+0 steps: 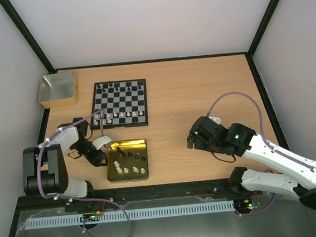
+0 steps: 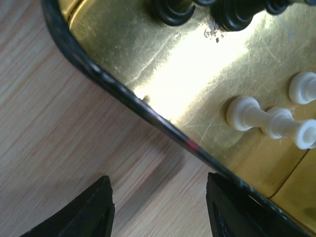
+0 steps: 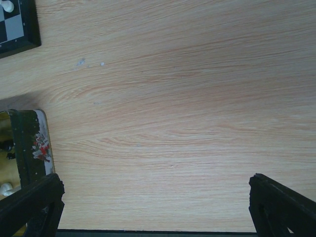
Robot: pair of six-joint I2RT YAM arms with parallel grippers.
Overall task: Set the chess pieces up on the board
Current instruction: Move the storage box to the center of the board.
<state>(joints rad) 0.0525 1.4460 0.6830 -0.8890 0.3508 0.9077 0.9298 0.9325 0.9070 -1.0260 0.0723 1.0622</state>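
The board (image 1: 120, 102) lies at the back left of the table. Several white chess pieces (image 1: 118, 116) stand on its near rows and a few black ones (image 1: 110, 86) on its far row. More pieces sit in the gold tray (image 1: 141, 144). My left gripper (image 1: 101, 148) hovers at the tray's left rim, open. In the left wrist view its gap (image 2: 160, 207) holds only bare wood, and its right finger (image 2: 232, 210) is at the rim. A white piece (image 2: 269, 121) stands upright inside, with black pieces (image 2: 173, 10) farther in. My right gripper (image 1: 192, 141) (image 3: 158, 207) stands wide open over bare table.
A yellowish square box (image 1: 59, 89) stands at the back left corner, left of the board. The right wrist view catches the board's corner (image 3: 15, 29) and the tray's wall (image 3: 29, 143) at its left edge. Black frame rails run along the table's sides.
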